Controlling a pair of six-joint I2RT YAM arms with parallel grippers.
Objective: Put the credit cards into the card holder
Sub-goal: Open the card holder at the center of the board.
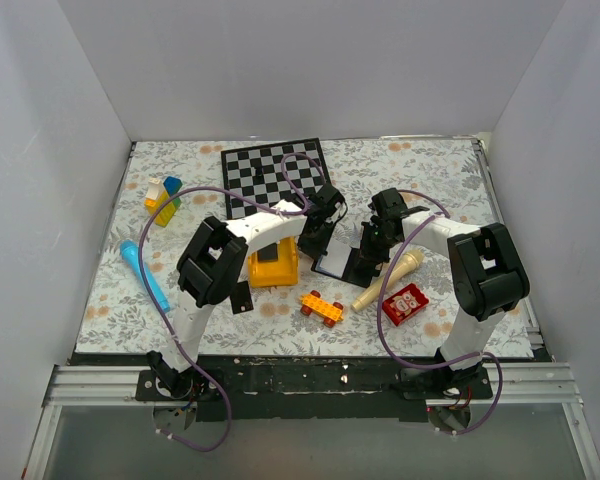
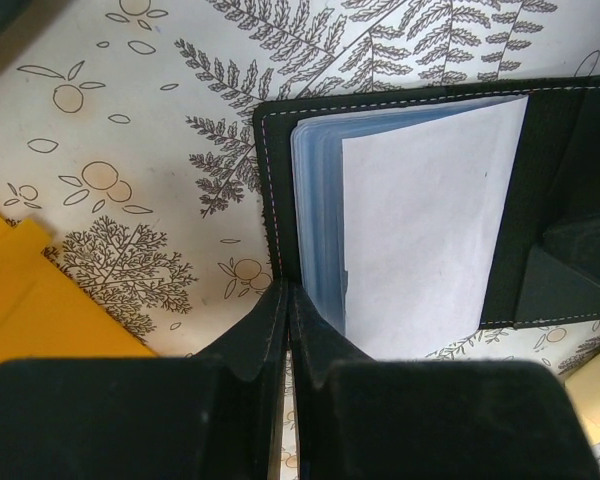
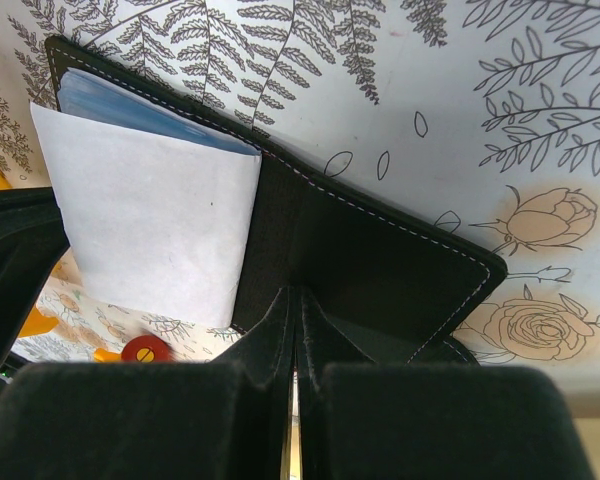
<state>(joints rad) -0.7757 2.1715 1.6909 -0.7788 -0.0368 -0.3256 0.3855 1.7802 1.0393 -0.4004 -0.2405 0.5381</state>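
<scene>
The card holder (image 1: 342, 262) lies open on the flowered cloth between both arms. Its black cover (image 2: 540, 200) frames blue-grey pockets (image 2: 315, 200) and a white sheet (image 2: 430, 220). My left gripper (image 2: 287, 292) is shut, its tips touching the holder's left stitched edge. My right gripper (image 3: 298, 292) is shut too, its tips against the holder's black right half (image 3: 380, 260), beside the white sheet (image 3: 150, 220). Nothing shows between either pair of fingers. One thin black credit card (image 1: 242, 297) lies flat by the left arm's elbow. A dark flat piece (image 1: 270, 254) rests on the yellow block; I cannot tell what it is.
A chessboard (image 1: 275, 172) lies at the back. Coloured blocks (image 1: 163, 198) and a blue tube (image 1: 143, 272) sit at the left. A yellow block (image 1: 273, 268), an orange toy brick (image 1: 321, 307), a cream cone (image 1: 390, 280) and a red box (image 1: 405, 304) crowd the holder.
</scene>
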